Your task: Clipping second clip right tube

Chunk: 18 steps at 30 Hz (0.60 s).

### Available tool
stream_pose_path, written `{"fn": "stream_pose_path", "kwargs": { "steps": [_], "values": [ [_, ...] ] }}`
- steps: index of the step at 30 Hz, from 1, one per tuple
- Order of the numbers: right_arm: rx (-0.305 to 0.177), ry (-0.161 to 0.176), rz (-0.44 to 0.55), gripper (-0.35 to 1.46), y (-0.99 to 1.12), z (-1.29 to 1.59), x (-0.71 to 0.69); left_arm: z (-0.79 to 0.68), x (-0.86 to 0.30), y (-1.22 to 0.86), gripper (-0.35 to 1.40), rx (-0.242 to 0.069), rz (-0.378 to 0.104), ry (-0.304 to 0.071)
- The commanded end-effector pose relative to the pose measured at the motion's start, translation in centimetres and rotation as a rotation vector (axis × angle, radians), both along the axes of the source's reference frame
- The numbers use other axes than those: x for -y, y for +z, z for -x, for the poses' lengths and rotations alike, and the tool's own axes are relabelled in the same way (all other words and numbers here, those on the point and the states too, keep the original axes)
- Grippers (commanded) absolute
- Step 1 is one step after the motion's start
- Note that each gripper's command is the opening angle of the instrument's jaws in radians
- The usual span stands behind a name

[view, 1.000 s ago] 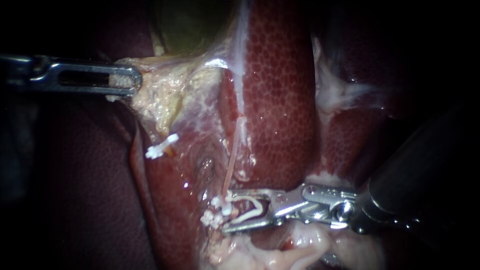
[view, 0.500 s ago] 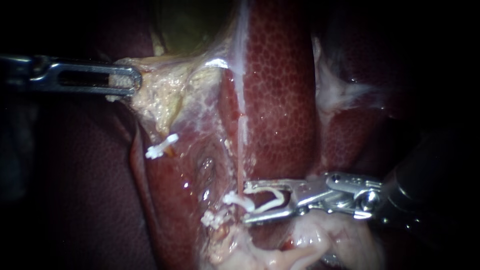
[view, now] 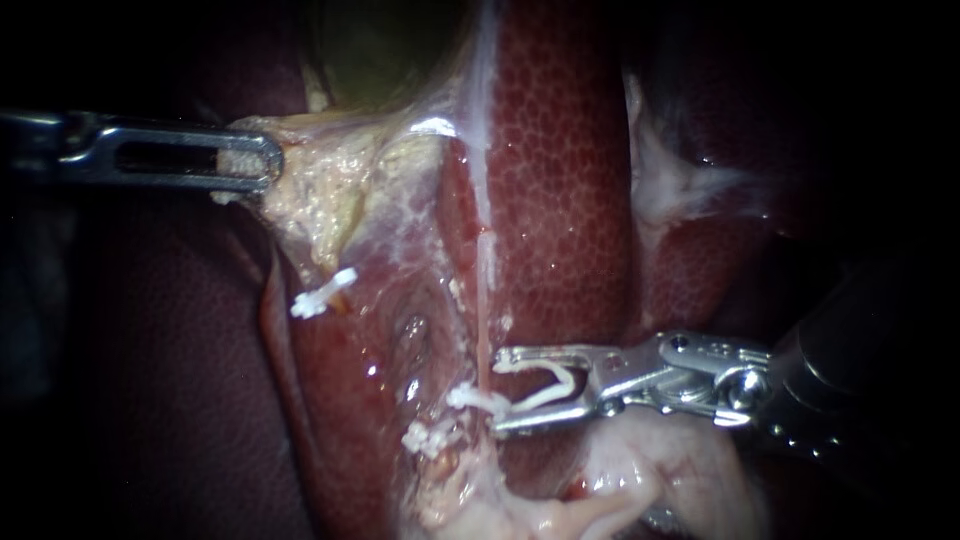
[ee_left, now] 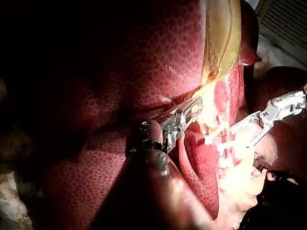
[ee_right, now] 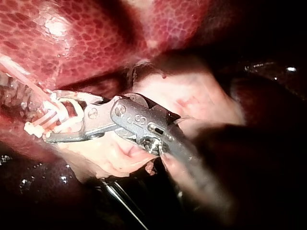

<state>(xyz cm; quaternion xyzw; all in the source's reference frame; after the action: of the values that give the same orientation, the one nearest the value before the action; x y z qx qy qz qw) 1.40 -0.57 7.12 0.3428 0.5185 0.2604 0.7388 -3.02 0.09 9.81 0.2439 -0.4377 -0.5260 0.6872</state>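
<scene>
Right tube (view: 483,320) sits just beyond the spread jaws of the right instrument (view: 496,392), which hold a white clip (view: 548,385); slide on until it lies deep between them; left instrument (view: 262,165) clamps pale tissue (view: 320,190).

Liver (view: 560,200): dark red, fine pale net pattern of small cells over whole surface. Gallbladder (view: 385,50): dull olive-green. Pale tissue (view: 330,190): cream-yellow, granular speckle. Tube (view: 483,310): light pink. Loaded clip (view: 548,385) and free clip (view: 322,295): white. Left instrument (view: 268,160) — silver-grey metal. Right instrument (view: 497,392) — bright silver jaws, black shaft. Soft tissue (view: 640,470): pinkish white.
</scene>
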Motion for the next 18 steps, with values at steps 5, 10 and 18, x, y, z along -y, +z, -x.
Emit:
{"fn": "stream_pose_path", "kwargs": {
  "steps": [5,10,18],
  "values": [
    [0.003,0.003,0.008,0.53,0.11,-0.09,0.06,0.00,0.00,0.00,-0.35,0.000,0.000,0.000],
    [0.006,0.006,0.015,0.56,0.18,-0.25,0.13,0.00,0.00,0.00,-0.35,0.000,0.000,0.000],
    [0.011,0.014,0.018,0.56,0.23,-0.47,0.14,0.00,0.00,0.00,-0.35,-0.001,0.000,0.000]
  ]
}}
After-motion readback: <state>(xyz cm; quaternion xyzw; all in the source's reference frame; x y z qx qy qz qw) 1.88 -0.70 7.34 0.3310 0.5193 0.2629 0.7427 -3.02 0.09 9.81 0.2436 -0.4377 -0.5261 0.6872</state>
